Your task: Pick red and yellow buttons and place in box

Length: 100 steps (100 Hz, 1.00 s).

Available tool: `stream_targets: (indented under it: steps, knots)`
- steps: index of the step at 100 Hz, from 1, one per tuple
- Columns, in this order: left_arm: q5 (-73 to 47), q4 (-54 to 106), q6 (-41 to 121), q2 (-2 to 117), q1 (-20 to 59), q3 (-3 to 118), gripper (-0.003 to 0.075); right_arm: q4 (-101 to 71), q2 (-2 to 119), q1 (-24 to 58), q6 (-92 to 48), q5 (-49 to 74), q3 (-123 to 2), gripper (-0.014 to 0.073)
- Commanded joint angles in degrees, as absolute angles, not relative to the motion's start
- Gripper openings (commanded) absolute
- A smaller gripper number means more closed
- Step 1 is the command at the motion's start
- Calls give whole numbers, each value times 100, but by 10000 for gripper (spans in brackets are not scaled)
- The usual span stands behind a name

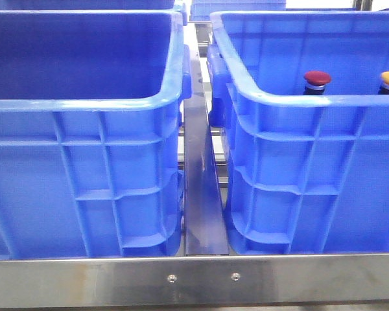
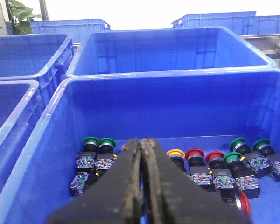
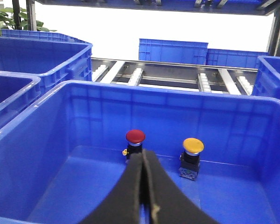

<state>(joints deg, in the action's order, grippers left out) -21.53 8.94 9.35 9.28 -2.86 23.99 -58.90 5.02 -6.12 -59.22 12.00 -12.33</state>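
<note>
already the red button [image 3: 135,136] and the yellow button [image 3: 193,146] are seen standing upright, caps up, on the floor of the right-hand box [image 1: 246,87], side by side but apart, close to its far wall; in the front view only their caps are shown above the near rim, the red one to the left of the yellow one. nothing else is visible in that crate, so the placing is judged to be done, or very nearly so, if this is the intended box. the right gripper [image 3: 143,186] is held above the near part of the same crate, its fingers pressed together with nothing between them, clear of both buttons. the left gripper [image 2: 142,186] is likewise clenched on nothing, and is poised over a supply crate [image 2: 60,93] in which many push buttons [image 2: 214,165] with green, red and yellow caps are lying in a loose row along the floor, most tipped on their sides. whether more buttons are to be fetched from that supply cannot be told from the task wording; if only one pair is wanted, little is left beyond withdrawal of the arms. the left-hand crate [image 1: 84,103] in the front view is shown with its floor hidden, and a metal rail [image 1: 201,194] is seen running between the two crates.
</note>
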Motion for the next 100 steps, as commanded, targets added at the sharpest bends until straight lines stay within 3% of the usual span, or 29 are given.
stream_targets:
  steps: [1, 29, 42, 80, 100]
  knots:
    - [-1681, 956, 884, 994, -292, 2529, -20, -6019, 550, -641, -5988, 1000, -1378, -103]
    - [-934, 716, 846, 1019, -198, 2047, -20, -6019, 550, -641, -5988, 1006, -1378, -103]
    - [-313, -203, -489, 982, 30, 1506, -20, -6019, 550, -641, -5988, 1006, -1378, -103]
    - [340, -278, -633, -212, -96, -136, -20, -6019, 550, -641, -5988, 1006, -1378, -103]
    - [-61, -199, -608, -202, -144, -110, -20, -6019, 549, -641, -5988, 1003, -1378, -103]
